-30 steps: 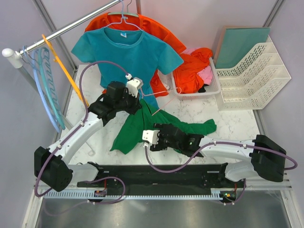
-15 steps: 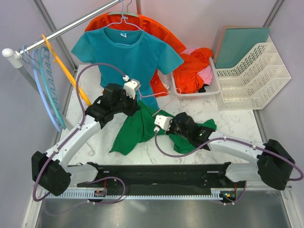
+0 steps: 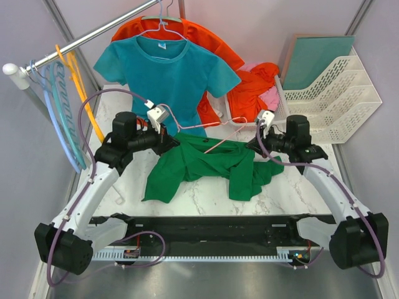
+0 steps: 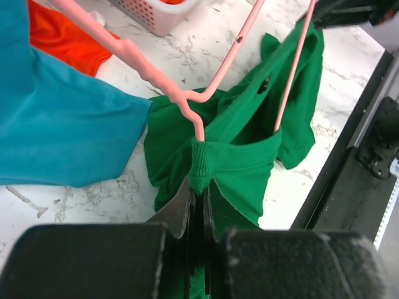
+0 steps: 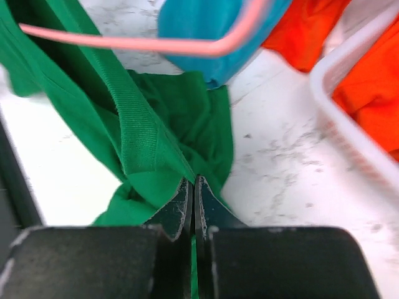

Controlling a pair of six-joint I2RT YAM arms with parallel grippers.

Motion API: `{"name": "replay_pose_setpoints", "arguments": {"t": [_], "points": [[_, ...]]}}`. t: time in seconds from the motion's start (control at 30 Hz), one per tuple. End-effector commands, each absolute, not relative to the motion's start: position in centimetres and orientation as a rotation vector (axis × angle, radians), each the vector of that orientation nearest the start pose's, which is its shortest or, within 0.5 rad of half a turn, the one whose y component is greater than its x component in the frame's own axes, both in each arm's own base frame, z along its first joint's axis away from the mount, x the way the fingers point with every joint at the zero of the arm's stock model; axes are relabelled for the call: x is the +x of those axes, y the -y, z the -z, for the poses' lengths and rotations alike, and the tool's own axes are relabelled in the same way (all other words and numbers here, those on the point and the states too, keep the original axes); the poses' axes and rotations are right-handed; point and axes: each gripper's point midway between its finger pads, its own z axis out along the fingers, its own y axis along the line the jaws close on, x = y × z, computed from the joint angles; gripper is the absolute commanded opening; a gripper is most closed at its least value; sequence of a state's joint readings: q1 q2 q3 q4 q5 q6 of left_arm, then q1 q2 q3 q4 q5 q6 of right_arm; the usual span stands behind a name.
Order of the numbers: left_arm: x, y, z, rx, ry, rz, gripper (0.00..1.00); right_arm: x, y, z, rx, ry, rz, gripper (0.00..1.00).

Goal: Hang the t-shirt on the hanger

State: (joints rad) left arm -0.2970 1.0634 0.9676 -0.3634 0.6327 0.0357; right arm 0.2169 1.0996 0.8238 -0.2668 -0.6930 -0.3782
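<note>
Marble table (image 3: 187, 193) carries the t-shirt (image 3: 199, 163), pulled between left gripper (image 3: 167, 138) and right gripper (image 3: 259, 142), both pinching its ribbed edge; hanger (image 4: 146, 64) crosses it, teal shirt (image 3: 168, 68) crowding behind

I have my 2 arms stretched forward from their bases, wrists held well apart. My left tool (image 3: 167, 139) and right tool (image 3: 258, 144) point inward at each other, each clamped tight on the t-shirt (image 3: 206, 163).
</note>
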Motion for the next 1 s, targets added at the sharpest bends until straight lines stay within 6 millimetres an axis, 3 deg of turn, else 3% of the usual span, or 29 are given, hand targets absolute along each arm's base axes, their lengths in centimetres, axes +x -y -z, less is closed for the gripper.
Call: {"name": "replay_pose_setpoints", "arguments": {"t": [0.0,0.23,0.3,0.6,0.87,0.97], "points": [[27.2,18.2,-26.3,0.873,-1.709,0.699,0.02,27.4,-16.5,-20.2,-0.844,-1.856,-0.991,0.00],[27.6,16.0,-25.7,1.042,-1.551,0.405,0.02,28.2,-15.9,-20.0,-0.726,-1.925,-1.208,0.00],[27.8,15.4,-25.0,1.100,-1.509,0.321,0.02,28.9,-14.9,-20.0,-0.677,-1.936,-1.222,0.00],[29.7,12.3,-23.2,1.152,-1.489,0.024,0.02,29.8,-14.4,-20.3,-0.624,-1.943,-1.308,0.00],[30.8,10.0,-22.2,1.109,-1.524,-0.132,0.02,29.7,-13.1,-19.8,-0.593,-1.953,-1.306,0.00],[30.4,10.1,-21.2,1.166,-1.541,-0.119,0.02,29.6,-13.0,-19.9,-0.605,-1.946,-1.306,0.00]]}}
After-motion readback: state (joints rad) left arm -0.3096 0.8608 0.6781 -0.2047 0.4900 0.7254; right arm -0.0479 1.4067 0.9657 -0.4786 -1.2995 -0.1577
